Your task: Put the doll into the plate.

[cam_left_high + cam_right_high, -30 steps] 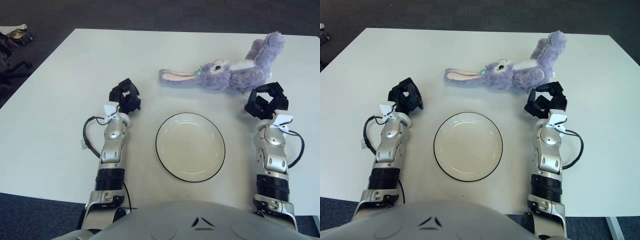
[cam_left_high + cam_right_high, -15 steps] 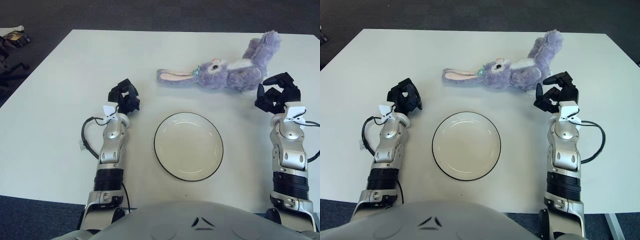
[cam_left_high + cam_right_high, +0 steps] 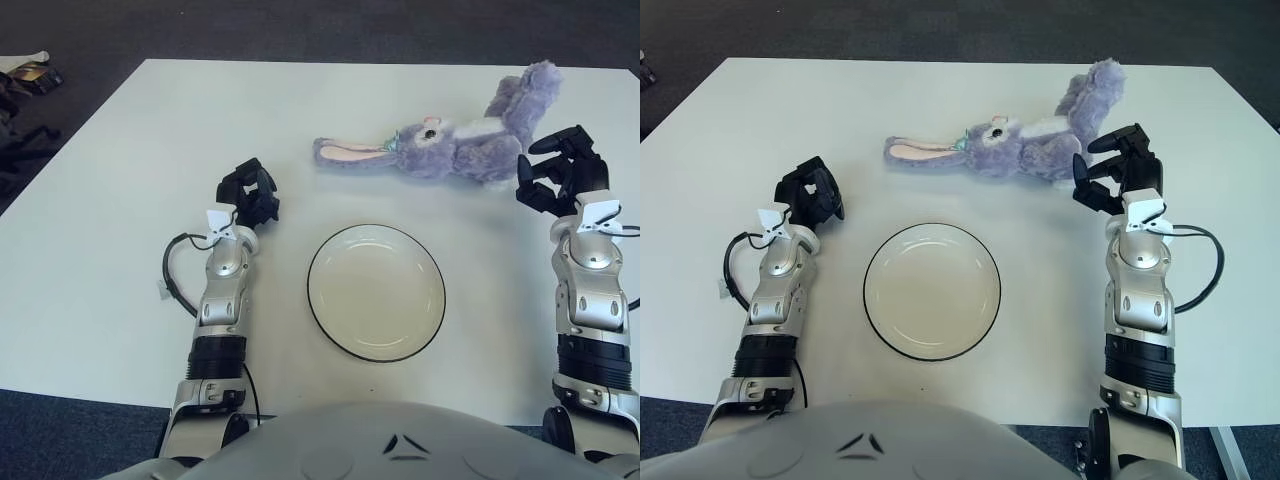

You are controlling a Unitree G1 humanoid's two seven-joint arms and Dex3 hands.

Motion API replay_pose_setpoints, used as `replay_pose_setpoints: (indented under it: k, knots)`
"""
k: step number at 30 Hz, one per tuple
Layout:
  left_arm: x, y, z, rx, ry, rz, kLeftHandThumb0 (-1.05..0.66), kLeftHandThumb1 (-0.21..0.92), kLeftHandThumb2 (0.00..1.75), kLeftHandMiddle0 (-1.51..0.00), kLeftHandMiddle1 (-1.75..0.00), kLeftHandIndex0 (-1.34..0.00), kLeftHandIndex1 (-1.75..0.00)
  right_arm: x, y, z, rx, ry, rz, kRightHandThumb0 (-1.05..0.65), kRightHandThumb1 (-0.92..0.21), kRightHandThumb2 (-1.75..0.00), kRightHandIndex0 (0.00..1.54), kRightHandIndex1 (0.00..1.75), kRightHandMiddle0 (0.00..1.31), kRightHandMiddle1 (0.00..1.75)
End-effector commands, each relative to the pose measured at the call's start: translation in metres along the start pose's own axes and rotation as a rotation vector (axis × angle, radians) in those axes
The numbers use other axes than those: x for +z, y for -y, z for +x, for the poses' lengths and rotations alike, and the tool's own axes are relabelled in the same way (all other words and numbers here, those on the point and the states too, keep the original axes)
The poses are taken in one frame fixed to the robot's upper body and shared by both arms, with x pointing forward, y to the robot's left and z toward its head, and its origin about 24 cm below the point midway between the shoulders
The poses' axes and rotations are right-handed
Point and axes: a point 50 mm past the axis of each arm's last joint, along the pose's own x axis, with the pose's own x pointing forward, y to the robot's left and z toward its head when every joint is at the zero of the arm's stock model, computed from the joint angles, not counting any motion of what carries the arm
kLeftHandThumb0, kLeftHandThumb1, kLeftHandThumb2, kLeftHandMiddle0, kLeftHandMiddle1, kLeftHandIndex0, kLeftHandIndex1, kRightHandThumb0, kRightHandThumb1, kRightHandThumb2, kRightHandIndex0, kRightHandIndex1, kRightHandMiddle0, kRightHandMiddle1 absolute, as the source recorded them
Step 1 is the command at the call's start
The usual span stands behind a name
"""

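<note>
Right hand [image 3: 1118, 178] has moved up beside the doll [image 3: 1025, 145], fingers apart, probably not touching yet. Plate [image 3: 931, 291] empty. Left hand [image 3: 810, 198] idle, curled.

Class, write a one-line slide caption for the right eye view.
Right hand open beside purple plush rabbit doll; round white plate empty, left hand beside it.

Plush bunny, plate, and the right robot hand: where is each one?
Plush bunny [image 3: 455, 155], left eye view, on its body.
Plate [image 3: 376, 291], left eye view, on its bare centre.
Right robot hand [image 3: 1118, 172], right eye view, on the hand's middle.
</note>
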Motion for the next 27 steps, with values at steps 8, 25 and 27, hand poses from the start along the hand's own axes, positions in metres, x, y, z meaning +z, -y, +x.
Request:
replay_pose_setpoints:
  k: [8,25,27]
  knots:
    - [-0.018,-0.007,-0.005,-0.003,-0.060,-0.004,-0.50,0.75,0.95,-1.36,-1.75,-1.08,-1.75,0.023,0.003,0.010,-0.020,0.159,-0.253,-0.50,-0.41,-1.00,0.11,1.20,0.01,1.41]
    - [-0.021,-0.003,0.002,-0.042,-0.054,-0.014,-0.50,0.75,0.96,-1.36,-1.75,-1.08,-1.75,0.055,0.012,0.019,0.060,0.209,-0.704,-0.87,-0.59,-0.63,0.12,0.81,0.00,0.95]
    - [-0.022,-0.002,0.002,-0.055,-0.059,-0.017,-0.50,0.74,0.95,-1.36,-1.75,-1.08,-1.75,0.060,0.014,0.020,0.070,0.202,-0.737,-0.87,-0.58,-0.63,0.09,0.79,0.00,0.90]
